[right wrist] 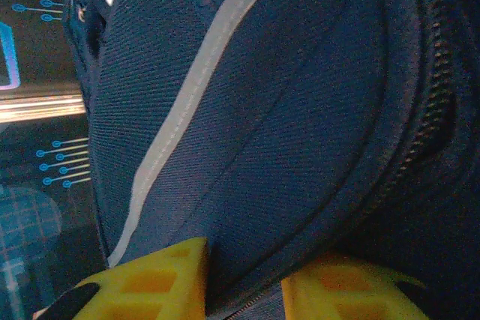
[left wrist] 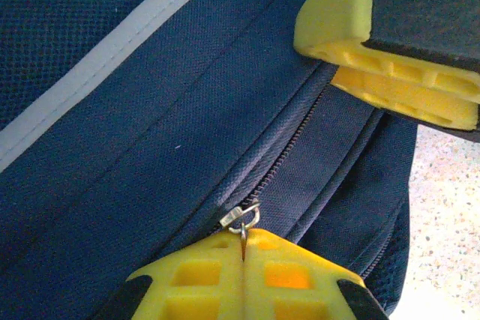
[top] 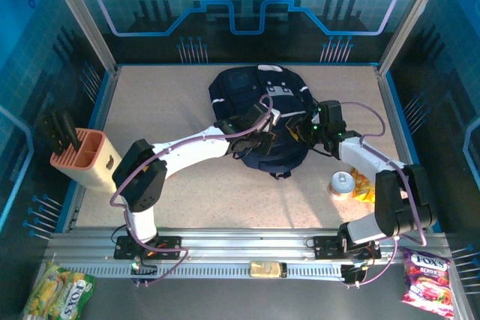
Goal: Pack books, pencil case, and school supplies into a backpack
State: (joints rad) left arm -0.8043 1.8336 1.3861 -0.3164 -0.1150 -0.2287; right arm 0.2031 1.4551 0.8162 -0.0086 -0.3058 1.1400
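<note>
The left tool (left wrist: pixel 244 239) is pinching the zipper pull (left wrist: pixel 241 219) with its fingers pressed together. The right tool (right wrist: pixel 244 279) is clamping a fold of the backpack (top: pixel 251 95), which is lying mid-way across the table (top: pixel 187 185), its pale stripe (left wrist: pixel 97 73) showing.

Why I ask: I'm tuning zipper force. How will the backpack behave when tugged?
Probably floppy: the backpack lies slumped, its fabric creasing where the right gripper pinches it. Likely to drag rather than resist, so the left gripper, shut on the zipper pull, may need that counter-hold.
</note>
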